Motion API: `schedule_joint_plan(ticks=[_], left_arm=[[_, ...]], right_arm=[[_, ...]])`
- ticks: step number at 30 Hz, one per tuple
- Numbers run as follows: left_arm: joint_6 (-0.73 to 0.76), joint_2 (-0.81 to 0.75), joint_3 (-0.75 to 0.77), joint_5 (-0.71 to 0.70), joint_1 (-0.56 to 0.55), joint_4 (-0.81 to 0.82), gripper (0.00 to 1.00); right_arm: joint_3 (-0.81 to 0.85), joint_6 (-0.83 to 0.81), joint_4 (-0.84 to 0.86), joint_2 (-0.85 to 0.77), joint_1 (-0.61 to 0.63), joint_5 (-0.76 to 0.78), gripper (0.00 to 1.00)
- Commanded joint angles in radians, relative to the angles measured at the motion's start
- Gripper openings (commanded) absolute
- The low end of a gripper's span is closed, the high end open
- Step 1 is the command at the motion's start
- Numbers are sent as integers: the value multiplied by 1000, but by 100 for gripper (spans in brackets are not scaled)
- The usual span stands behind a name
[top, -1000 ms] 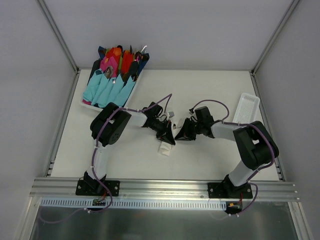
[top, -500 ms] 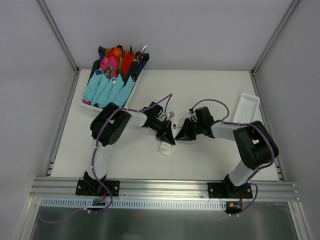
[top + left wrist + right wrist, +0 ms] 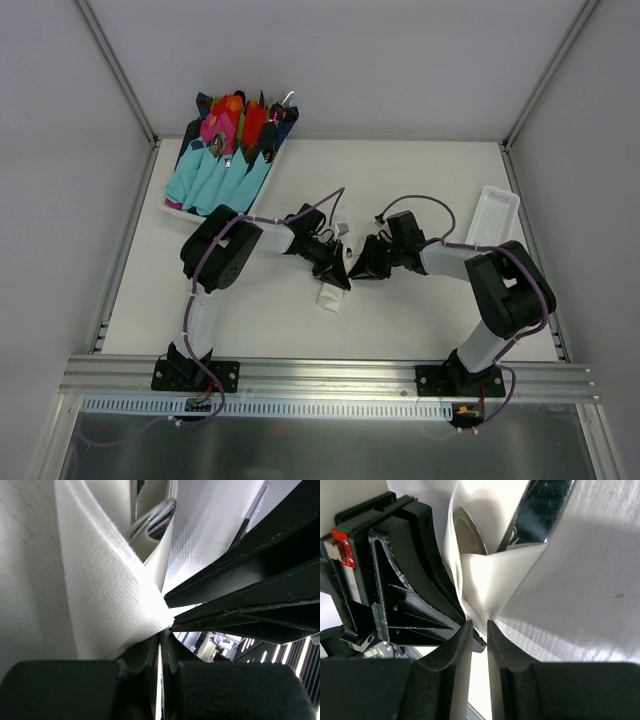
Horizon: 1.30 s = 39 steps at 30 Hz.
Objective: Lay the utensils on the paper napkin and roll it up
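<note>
Near the middle of the counter (image 3: 430,190), the left end effector (image 3: 161,647) is pinching a fold of the paper napkin (image 3: 112,605), which is wrapping the utensils (image 3: 152,522); the right end effector (image 3: 478,630) is standing slightly spread around that fold.

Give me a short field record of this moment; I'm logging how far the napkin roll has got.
paper napkin: white, wrapped partway, mid-table between both arms
utensils: metal, inside the napkin's fold, mostly covered
left claw: shut on the paper napkin's edge
right claw: narrowly open, tips at the napkin's fold, facing the left claw
coloured napkin bundles: in a holder at the table's far left
white ribbed tray: at the right edge of the table
roll: not yet finished
</note>
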Motion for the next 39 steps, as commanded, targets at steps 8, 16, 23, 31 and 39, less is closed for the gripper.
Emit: schedule_joint_plan(ticks=[8, 16, 23, 31, 39], left_arm=[[79, 31, -13, -110, -3, -51, 0], [102, -6, -6, -100, -3, -68, 0], [200, -171, -7, -159, 0, -152, 18], [376, -349, 1, -333, -2, -330, 41], [485, -378, -13, -463, -64, -407, 47]], right_arm=[[65, -25, 6, 28, 38, -28, 18], [49, -31, 26, 60, 41, -26, 4], [38, -19, 35, 53, 37, -25, 0], [38, 38, 59, 39, 38, -51, 0], [38, 91, 84, 37, 35, -69, 0]])
